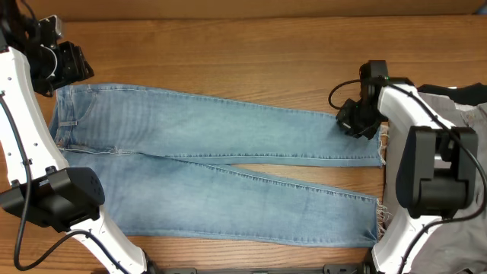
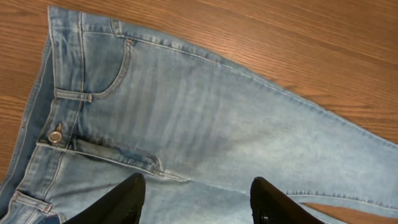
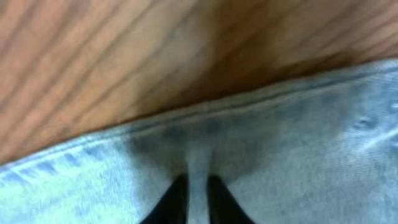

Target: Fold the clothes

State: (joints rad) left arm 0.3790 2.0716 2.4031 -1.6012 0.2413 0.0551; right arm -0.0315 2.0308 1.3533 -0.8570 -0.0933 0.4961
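Note:
The light blue jeans [image 1: 213, 144] lie flat on the wooden table [image 1: 228, 53], waist at the left, legs running right to frayed hems. My left gripper [image 1: 72, 65] hovers at the far corner of the waistband. In the left wrist view it [image 2: 196, 193] is open and empty above the front of the jeans [image 2: 205, 124], near the button. My right gripper [image 1: 358, 122] sits on the far leg's ankle, close to the hem. In the right wrist view its fingers [image 3: 198, 193] are slightly apart over the denim [image 3: 280, 155] by the leg's edge.
A pile of grey and white cloth [image 1: 464, 106] lies at the right edge behind the right arm. Both arm bases stand at the front corners. Bare wood shows along the back and between the two legs.

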